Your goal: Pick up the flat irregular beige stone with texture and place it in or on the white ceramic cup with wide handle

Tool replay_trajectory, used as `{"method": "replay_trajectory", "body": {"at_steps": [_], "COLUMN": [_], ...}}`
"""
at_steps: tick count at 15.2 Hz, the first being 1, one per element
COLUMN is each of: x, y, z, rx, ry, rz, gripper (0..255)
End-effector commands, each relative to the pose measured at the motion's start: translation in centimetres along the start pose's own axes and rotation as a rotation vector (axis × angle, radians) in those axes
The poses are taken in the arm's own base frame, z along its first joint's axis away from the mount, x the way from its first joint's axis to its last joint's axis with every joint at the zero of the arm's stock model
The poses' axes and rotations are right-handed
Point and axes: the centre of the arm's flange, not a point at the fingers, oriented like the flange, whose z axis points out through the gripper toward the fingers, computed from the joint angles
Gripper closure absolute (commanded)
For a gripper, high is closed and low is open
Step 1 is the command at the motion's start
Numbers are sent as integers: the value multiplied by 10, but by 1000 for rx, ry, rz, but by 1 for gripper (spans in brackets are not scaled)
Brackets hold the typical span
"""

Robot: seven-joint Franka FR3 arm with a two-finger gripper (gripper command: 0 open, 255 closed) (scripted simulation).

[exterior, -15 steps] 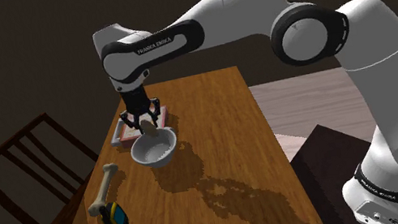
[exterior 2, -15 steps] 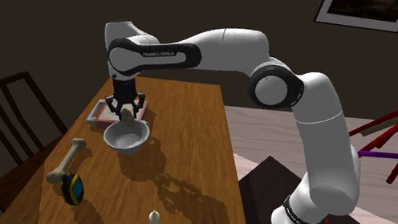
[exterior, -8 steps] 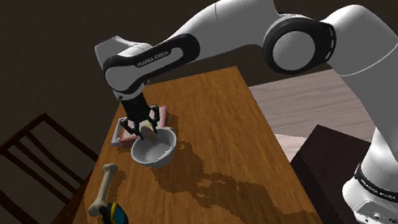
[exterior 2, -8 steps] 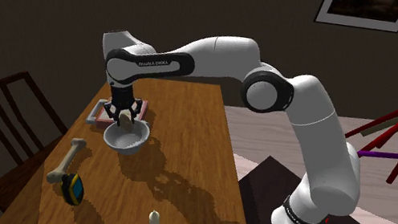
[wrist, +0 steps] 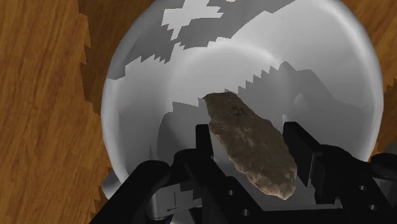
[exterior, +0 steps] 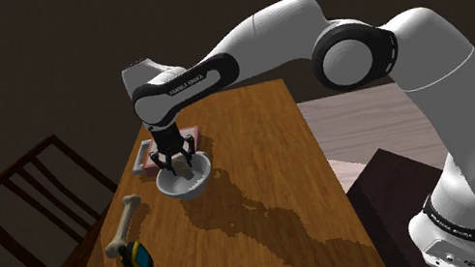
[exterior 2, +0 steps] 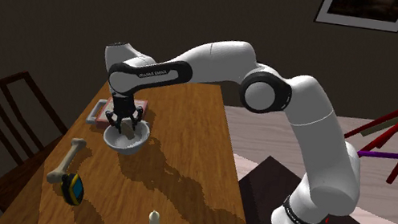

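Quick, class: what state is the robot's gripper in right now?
Gripper: closed on the rough brown stone, holding it down inside the white bowl's mouth.

Table (exterior: pixel 264 187): to the left of the stand (exterior: pixel 384 191) in the shoulder view.
Cup (exterior: pixel 198 185): on the table, toward its far left part.
Stone (wrist: pixel 251 143): clasped between the fingers of the gripper (exterior: pixel 179 169), down inside the cup's mouth.
Flat tray (exterior: pixel 144 160): on the table, just behind the cup.
Bone (exterior: pixel 124 227): on the table, in front of the cup, near the left edge.
Round thing (exterior: pixel 137 259): just beside the bone's near end.
Chair (exterior: pixel 22 206): beside the table's left edge.
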Motion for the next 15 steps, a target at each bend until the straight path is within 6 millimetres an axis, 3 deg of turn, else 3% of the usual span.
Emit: {"method": "replay_trajectory", "body": {"at_steps": [1,6,7,12,15], "x": [0,0,0,0,0], "y": [0,0,0,0,0], "z": [1,1,1,1,-38], "rx": [0,0,0,0,0], "ry": [1,1,1,1,1], "rz": [0,0,0,0,0], "gripper": [255,255,0,0,0]}}
